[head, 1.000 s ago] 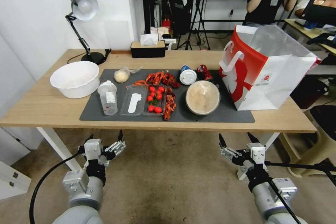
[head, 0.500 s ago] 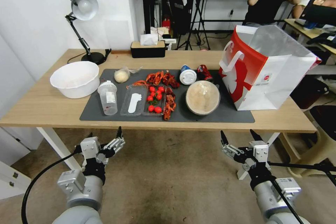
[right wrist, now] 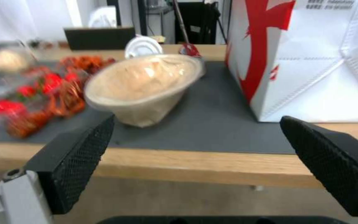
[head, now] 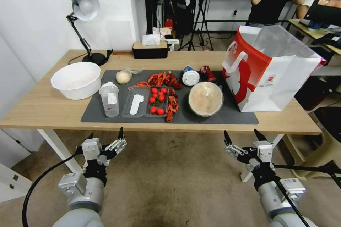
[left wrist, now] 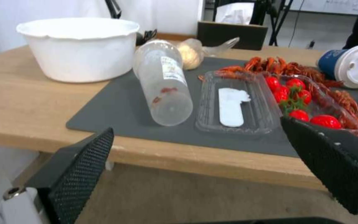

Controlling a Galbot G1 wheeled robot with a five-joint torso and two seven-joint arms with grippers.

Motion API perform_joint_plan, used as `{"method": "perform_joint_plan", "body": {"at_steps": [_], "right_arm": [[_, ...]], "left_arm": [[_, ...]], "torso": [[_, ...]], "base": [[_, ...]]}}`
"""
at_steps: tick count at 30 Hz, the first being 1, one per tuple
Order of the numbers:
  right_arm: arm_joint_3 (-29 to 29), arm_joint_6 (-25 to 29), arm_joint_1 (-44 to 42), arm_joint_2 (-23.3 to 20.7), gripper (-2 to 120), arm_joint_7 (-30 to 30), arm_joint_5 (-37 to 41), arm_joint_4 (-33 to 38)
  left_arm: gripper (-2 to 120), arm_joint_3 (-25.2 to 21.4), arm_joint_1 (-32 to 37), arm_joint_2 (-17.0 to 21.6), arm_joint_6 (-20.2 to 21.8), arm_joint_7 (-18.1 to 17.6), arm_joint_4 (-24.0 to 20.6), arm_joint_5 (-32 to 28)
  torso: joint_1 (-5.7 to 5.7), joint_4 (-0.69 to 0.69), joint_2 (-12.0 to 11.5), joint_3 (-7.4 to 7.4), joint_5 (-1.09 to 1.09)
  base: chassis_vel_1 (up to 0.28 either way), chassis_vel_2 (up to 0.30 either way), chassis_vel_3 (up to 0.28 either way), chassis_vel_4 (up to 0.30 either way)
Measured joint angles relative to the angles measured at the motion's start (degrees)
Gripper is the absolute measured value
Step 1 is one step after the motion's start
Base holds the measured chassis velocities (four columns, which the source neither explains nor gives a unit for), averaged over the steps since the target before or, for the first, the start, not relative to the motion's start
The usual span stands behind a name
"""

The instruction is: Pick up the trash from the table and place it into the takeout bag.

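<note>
Both arms are held in front of the long light-wood surface (head: pixel 42 111), a little higher than its near edge, nothing picked up yet. The left gripper (head: pixel 105 137) has its fingers wide apart, and its wrist camera looks straight at the clear labelled plastic bottle (left wrist: pixel 163 81) on the large dark grey mat (head: pixel 220 115), a sensible line-up for a first grab. The right gripper (head: pixel 242 136) is spread just as wide, facing the round lidded tan bowl (right wrist: pixel 141 85), which sits just beside the large boxy red-and-white takeout bag (head: pixel 270 74). That bag stands upright with its mouth open (good for dropping things in from above). Farther back lie 3 more pieces: the blue white-lidded cup (head: pixel 190 76) tipped on its side, the red can (head: pixel 207 73) next to it, and the bagged beige bun (head: pixel 123 76).
</note>
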Motion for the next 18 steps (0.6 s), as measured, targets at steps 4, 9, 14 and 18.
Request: {"method": "perform_joint_plan", "body": {"at_steps": [4, 9, 14, 18], "right_arm": [[-0.3, -1.2, 0.8, -0.6, 100, 1.3, 8.1, 0.0], [-1.2, -3.8, 3.8, -1.4, 100, 6.5, 28.3, 0.1], [-1.6, -5.4, 6.6, -1.7, 100, 12.3, 43.7, 0.8], [-1.7, -6.5, 9.1, -2.1, 100, 16.9, 54.8, 0.8]], "left_arm": [[100, -0.5, -0.1, 0.4, -0.7, 0.7, 0.5, 0.7], [100, -0.7, 0.3, 0.2, -2.1, 1.6, 1.2, 1.6], [100, -0.5, 0.3, -0.2, -3.1, 2.1, 1.6, 1.8], [100, -0.5, 0.0, 0.1, -3.1, 2.1, 2.0, 1.8]], "torso": [[0.0, 0.0, 0.0, 0.0, 0.0], [0.0, 0.0, 0.0, 0.0, 0.01], [0.0, 0.0, 0.0, 0.0, 0.0], [0.0, 0.02, 0.0, 0.0, 0.0]], "base": [[0.0, 0.0, 0.0, 0.0], [0.0, 0.0, 0.0, 0.0], [0.0, 0.0, 0.0, 0.0], [0.0, 0.0, 0.0, 0.0]]}}
